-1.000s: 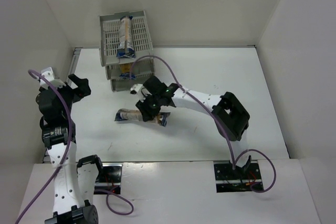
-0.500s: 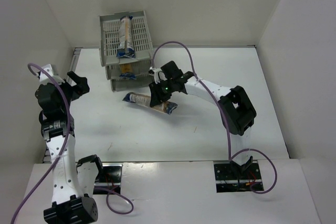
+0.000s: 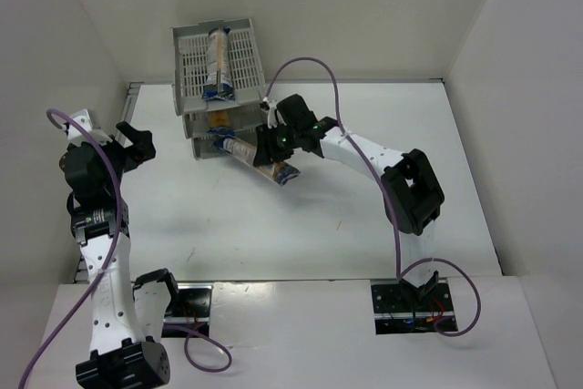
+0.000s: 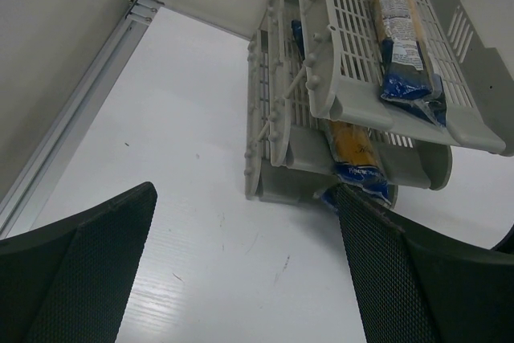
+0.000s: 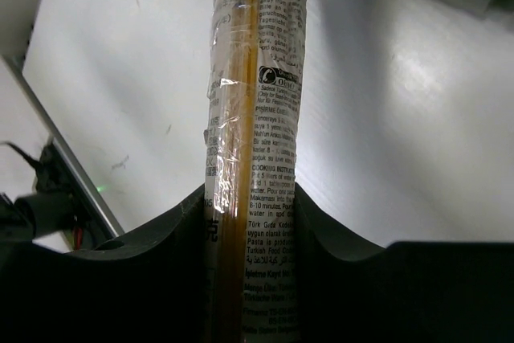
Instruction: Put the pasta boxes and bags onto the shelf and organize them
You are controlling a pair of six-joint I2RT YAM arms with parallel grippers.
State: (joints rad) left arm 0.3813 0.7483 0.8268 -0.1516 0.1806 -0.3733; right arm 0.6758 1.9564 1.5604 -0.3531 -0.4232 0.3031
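At the rack's open front, lowest level: held spaghetti pack (image 3: 246,152), long and narrow, clear-wrapped, yellow-orange in the middle with dark blue ends; it is off the table.
Long axis of the held pack: slanted in the top view, one blue end toward the mouth of the lowest tier, the other away from it toward the arm bases and the right.
Contact with the tier: leading end overlaps the front lip from above; I cannot tell whether it is inside.
Rack (image 3: 189,61): light grey plastic, stacked slatted trays, against the back wall at the far left of the white table (image 3: 364,216).
Top-tier pack (image 3: 217,59): lies lengthwise in the upper tray, front to back, a blue end at the open front.
Middle-tier pack (image 4: 352,146): lies the same way one level down, its blue end at the front lip.
Right gripper (image 3: 267,145): black fingers clamped on the held pack's printed middle, one on each long side, in the wrist view.
Left gripper (image 4: 249,279): spread wide with nothing between the fingers, raised near the left wall, facing the rack, well apart from it.
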